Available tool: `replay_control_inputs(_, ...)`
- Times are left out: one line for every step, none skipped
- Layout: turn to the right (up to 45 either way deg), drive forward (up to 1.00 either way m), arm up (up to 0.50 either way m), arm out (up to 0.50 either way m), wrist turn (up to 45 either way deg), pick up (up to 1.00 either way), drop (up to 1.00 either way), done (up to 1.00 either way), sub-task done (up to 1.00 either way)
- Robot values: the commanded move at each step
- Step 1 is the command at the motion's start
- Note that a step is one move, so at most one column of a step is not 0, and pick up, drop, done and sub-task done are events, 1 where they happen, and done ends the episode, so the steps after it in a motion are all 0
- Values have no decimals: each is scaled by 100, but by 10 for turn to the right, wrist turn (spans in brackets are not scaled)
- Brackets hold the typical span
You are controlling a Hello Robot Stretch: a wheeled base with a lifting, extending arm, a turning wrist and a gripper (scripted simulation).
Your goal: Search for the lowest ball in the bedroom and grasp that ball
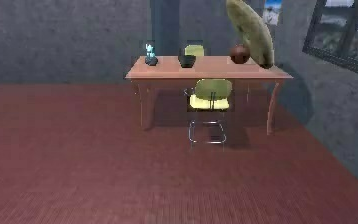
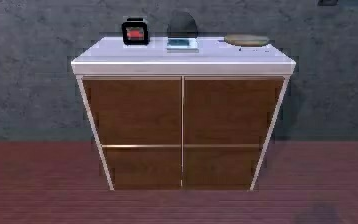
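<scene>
A round reddish-brown ball point(image 1: 239, 54) rests on the wooden desk point(image 1: 167, 71) near the desk's right end in the forward view, partly behind a large pale green leaf-shaped thing point(image 1: 251, 30). The desk stands across the room against a dark grey wall, beyond the red-brown floor.
On the desk are a small blue figure point(image 1: 150, 52) and a dark bowl point(image 1: 188, 59). A yellow chair point(image 1: 210, 98) stands at the desk's front. A window point(image 1: 339, 35) is on the right wall. In the arm side view a white-topped brown cabinet point(image 2: 182, 120) carries a black-and-red clock point(image 2: 135, 32), a flat device point(image 2: 182, 43) and a plate point(image 2: 246, 41).
</scene>
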Motion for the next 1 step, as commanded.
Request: replay_control_inputs(-330,0,0,0,0,0,0,0,0)
